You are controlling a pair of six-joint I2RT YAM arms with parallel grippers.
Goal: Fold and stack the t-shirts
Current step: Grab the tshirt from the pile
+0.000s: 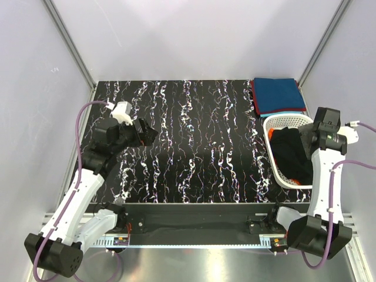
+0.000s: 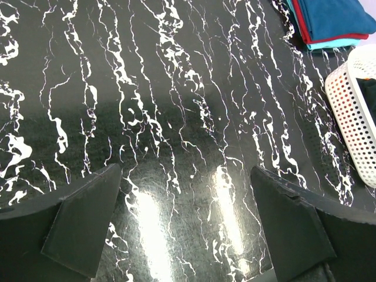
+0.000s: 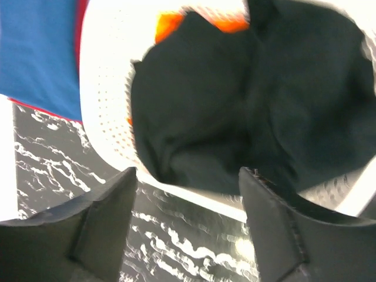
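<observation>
T-shirts: black t-shirt [image 1: 292, 154] lies bunched in the white basket [image 1: 281, 121] at the right edge of the surface [image 1: 194, 135], with the orange t-shirt [image 3: 169, 24] showing under it. A folded stack sits at the far right corner just behind the basket, teal-blue t-shirt [image 1: 276, 94] on top, dark red t-shirt [image 2: 300, 24] edge below. Right fingers [image 3: 100, 217] are spread, holding nothing, over the basket rim beside the black t-shirt. Left fingers [image 2: 82, 223] are spread wide, holding nothing, over the surface at left, well apart from the shirts.
</observation>
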